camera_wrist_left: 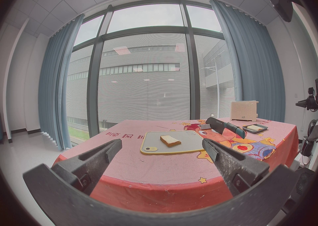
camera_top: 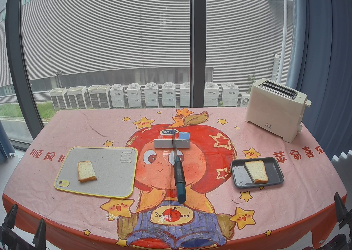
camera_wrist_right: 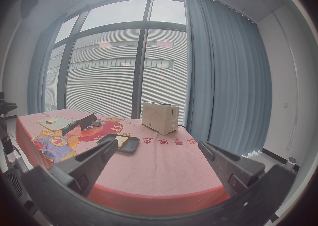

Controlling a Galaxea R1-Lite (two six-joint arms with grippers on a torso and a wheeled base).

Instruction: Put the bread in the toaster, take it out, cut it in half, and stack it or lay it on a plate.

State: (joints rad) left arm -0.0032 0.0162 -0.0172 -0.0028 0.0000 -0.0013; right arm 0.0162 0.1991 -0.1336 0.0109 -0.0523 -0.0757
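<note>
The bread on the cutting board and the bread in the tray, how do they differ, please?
The board slice lies on the grey cutting board at the robot's left; the tray slice lies in the dark tray at the right, nearer the toaster. The board slice leaves most of its board bare; the tray slice fills much of its tray. Both lie flat, pale with brown crust.

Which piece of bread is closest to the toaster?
The bread slice on the dark tray, on the robot's right, just in front of the toaster. The other slice lies far off on the grey cutting board.
</note>
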